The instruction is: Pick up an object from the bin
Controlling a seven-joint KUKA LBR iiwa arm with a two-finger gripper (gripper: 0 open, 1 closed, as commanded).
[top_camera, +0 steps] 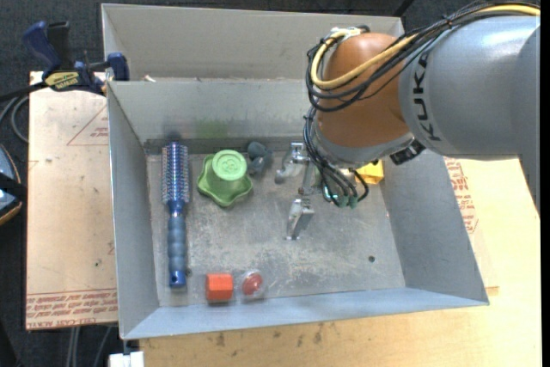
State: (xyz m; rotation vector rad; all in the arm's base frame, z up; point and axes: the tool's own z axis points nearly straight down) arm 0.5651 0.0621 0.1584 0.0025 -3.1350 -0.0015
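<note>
Bin floor (344,262) — grey lump (258,155) beside tool (296,189)

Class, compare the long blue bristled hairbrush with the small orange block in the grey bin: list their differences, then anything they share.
The long blue hairbrush is slim, with bristles on its far half; the small orange block is squat and plain. The hairbrush lies along the view's left wall; the block sits by the near wall. Both rest on the floor of the grey bin, apart from the gripper.
</note>
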